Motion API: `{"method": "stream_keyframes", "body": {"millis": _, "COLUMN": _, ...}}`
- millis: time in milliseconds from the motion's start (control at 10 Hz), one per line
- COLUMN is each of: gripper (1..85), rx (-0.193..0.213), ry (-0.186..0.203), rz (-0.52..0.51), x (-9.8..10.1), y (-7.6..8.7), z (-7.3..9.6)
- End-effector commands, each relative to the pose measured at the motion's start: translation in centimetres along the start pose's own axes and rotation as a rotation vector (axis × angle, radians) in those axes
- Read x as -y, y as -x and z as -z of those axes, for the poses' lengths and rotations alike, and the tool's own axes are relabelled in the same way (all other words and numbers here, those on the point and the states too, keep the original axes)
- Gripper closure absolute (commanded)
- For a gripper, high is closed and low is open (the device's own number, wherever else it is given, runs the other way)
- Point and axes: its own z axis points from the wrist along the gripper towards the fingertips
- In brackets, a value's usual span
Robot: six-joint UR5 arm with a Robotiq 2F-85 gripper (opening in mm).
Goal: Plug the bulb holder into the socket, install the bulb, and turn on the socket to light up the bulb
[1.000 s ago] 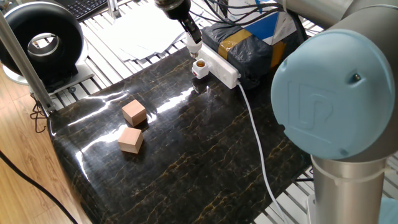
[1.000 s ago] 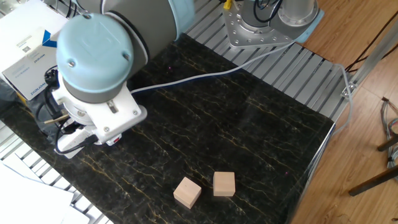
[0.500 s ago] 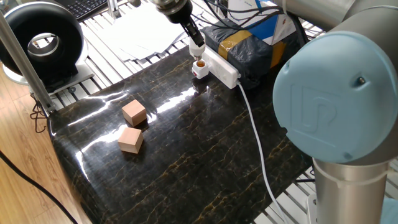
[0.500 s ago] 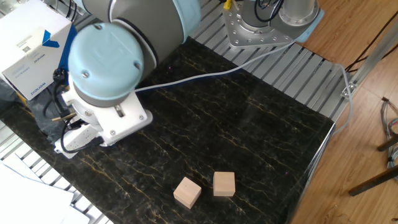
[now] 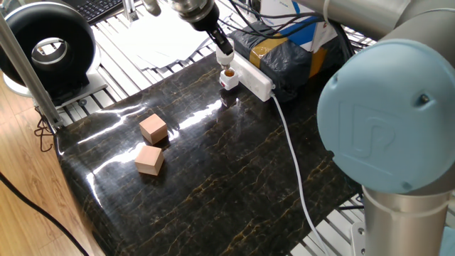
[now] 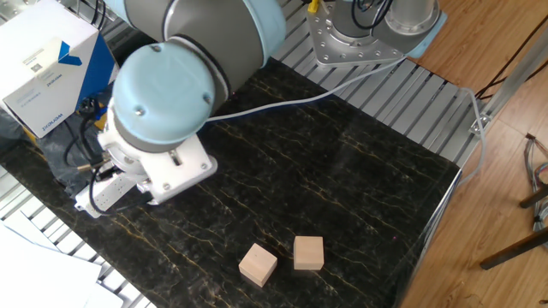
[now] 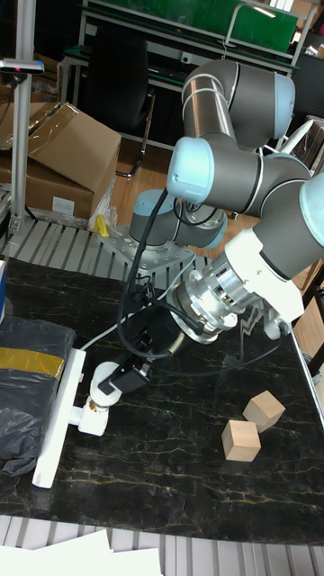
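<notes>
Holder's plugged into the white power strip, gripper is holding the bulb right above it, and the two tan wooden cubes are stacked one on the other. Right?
Not quite: the two tan wooden cubes lie side by side on the dark marble tabletop, not stacked, as one fixed view shows. The rest holds: the small white cube-shaped bulb holder sits at the long white power strip, and the gripper holds the small white bulb just above it.

Your arm reaches low across the table, wrist angled downward. Your gripper [image 5: 225,56] has its fingers closed on the bulb [image 7: 104,385], tilted moderately.
</notes>
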Motion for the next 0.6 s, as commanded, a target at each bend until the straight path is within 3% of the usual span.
{"method": "stream_keyframes", "body": {"millis": 0, "gripper": 55.7, "rx": 0.031, "ry": -0.032, "rz": 0.044, "x": 0.2, "y": 1.3, "z": -0.3}}
{"method": "stream_keyframes", "body": {"millis": 500, "gripper": 57.0, "rx": -0.008, "ry": -0.009, "rz": 0.033, "x": -0.4, "y": 0.1, "z": 0.3}}
